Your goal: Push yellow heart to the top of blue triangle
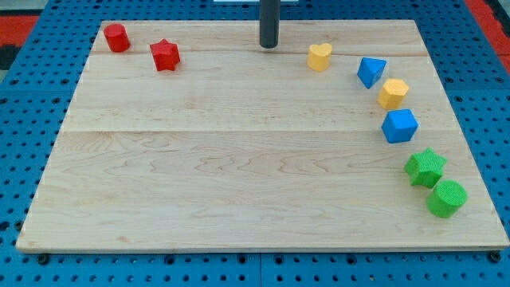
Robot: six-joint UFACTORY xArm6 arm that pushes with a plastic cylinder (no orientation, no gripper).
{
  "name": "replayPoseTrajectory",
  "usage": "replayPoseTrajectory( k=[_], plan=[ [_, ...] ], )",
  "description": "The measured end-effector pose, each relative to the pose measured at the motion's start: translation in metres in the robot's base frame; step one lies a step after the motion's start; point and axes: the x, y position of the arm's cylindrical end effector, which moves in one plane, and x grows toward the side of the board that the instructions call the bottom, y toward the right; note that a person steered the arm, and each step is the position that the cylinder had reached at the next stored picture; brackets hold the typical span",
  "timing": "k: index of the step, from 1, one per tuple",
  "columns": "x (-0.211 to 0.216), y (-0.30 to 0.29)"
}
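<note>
The yellow heart [319, 57] lies near the view's top, right of centre. The blue triangle [370, 71] lies to its right and slightly lower, a short gap apart. My tip [268, 45] is at the end of the dark rod near the view's top centre, to the left of the yellow heart and not touching it.
A yellow hexagon [393, 93] sits just below the blue triangle, with a blue cube [399, 126] under it. A green star [425, 167] and a green cylinder [446, 198] lie at the lower right. A red cylinder [117, 37] and a red star [165, 55] lie at the top left.
</note>
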Motion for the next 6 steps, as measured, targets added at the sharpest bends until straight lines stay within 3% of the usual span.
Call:
replayPoseTrajectory(
  k=[1,2,4,5,6],
  plan=[
    [0.036,0.050],
    [0.027,0.100],
    [0.005,0.096],
    [0.009,0.164],
    [0.023,0.066]
  ],
)
